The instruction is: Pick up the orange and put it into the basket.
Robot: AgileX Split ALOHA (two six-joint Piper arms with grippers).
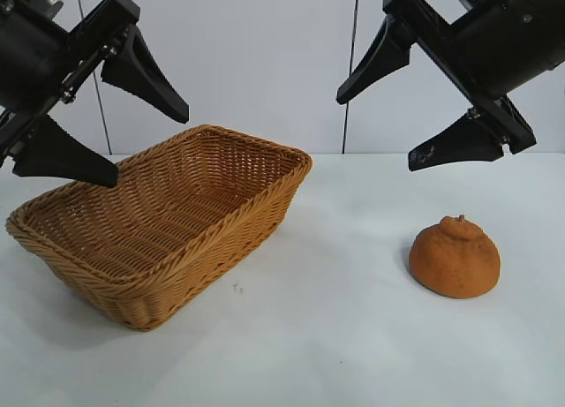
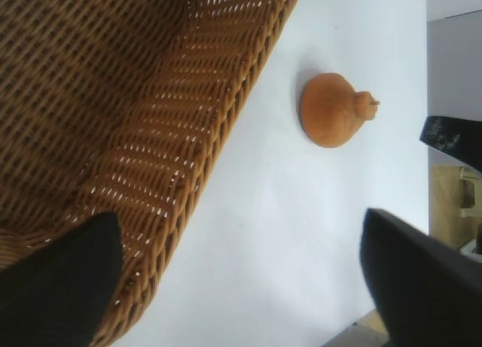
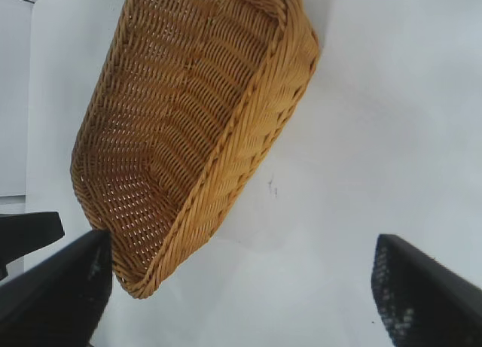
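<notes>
The orange (image 1: 455,258) sits on the white table at the right, knobby top up; it also shows in the left wrist view (image 2: 335,110). The empty wicker basket (image 1: 159,222) stands at the left, also in the left wrist view (image 2: 151,136) and the right wrist view (image 3: 203,121). My right gripper (image 1: 375,131) hangs open and empty high above the table, up and left of the orange. My left gripper (image 1: 150,146) hangs open and empty above the basket's left end. The orange is out of the right wrist view.
A white wall with vertical seams (image 1: 353,63) stands behind the table. Bare white tabletop (image 1: 353,248) lies between the basket and the orange and in front of both.
</notes>
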